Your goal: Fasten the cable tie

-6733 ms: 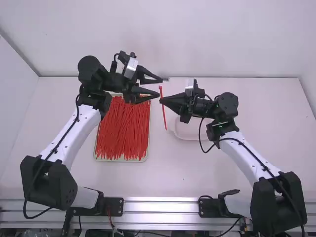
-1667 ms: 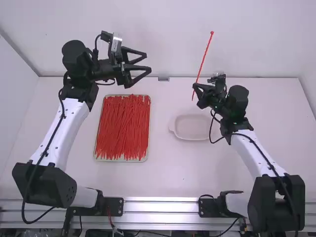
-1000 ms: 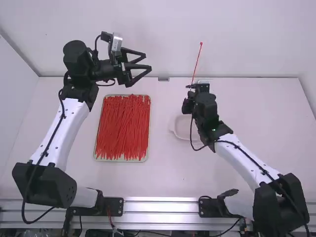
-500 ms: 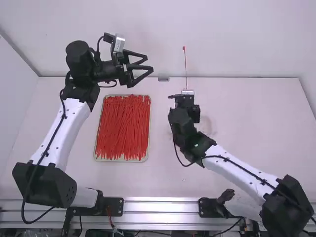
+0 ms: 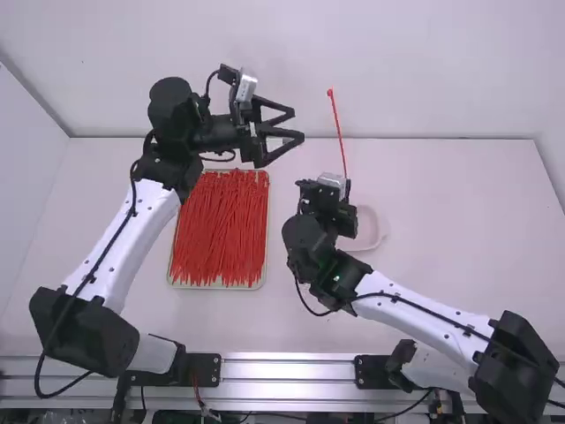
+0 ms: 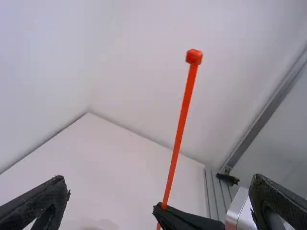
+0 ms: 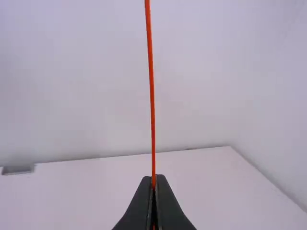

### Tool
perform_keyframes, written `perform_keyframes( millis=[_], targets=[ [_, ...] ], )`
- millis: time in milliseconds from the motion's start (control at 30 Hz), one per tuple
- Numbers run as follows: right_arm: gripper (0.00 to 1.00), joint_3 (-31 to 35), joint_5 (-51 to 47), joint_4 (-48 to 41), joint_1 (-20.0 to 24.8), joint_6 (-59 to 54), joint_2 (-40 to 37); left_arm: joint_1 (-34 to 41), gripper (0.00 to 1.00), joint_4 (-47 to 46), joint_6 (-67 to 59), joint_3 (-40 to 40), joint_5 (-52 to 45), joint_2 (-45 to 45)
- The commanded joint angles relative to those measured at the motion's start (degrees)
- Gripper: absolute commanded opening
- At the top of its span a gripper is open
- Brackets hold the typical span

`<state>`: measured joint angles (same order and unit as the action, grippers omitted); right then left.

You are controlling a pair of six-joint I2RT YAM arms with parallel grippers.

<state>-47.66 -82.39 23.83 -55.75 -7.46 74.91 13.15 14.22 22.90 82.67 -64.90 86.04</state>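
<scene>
Cable tie (image 5: 338, 134) now nearer left end effector (image 5: 298, 125)

White table (image 5: 477, 194) against plain white walls (image 5: 424, 53), aluminium rail (image 5: 282, 367) along its near edge.

Single red cable tie, upright and unfastened

The cable tie (image 5: 337, 132) is a thin, straight red strip standing nearly vertical in the upper centre of the high view. Its small square head is at the top, leaning slightly left. Its lower end is pinched between the closed fingers of the right gripper (image 7: 152, 179).
</scene>
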Motion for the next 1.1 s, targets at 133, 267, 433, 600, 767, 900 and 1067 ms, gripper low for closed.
perform_keyframes(
  millis=[133,267,433,600,767,900,1067],
  targets=[
    [0.00,-1.9,-3.6,0.2,-0.3,-1.8,-1.0,2.1,0.99,5.1,3.3,1.3,0.2,0.0],
    [0.00,-1.9,-3.5,0.3,-1.8,-2.0,-1.0,2.2,0.99,5.8,4.8,1.3,3.1,0.0],
    [0.00,-1.9,-3.4,2.0,-3.2,-3.3,-1.0,4.3,1.00,5.7,4.7,1.3,5.9,0.0],
    [0.00,-1.9,-3.0,3.0,-4.1,-4.5,-1.0,5.7,0.98,7.4,5.0,1.3,7.7,0.0],
    [0.00,-1.9,-2.9,3.0,-5.2,-4.4,-1.0,6.1,0.91,8.1,6.3,1.3,9.3,0.0],
    [0.00,-1.9,-2.4,3.0,-5.8,-4.5,-1.0,6.4,0.81,8.3,6.2,1.3,10.2,0.0],
    [0.00,-1.9,-1.5,2.9,-5.4,-4.4,-1.0,6.4,0.63,8.8,6.3,1.3,10.4,0.0]
  ],
)
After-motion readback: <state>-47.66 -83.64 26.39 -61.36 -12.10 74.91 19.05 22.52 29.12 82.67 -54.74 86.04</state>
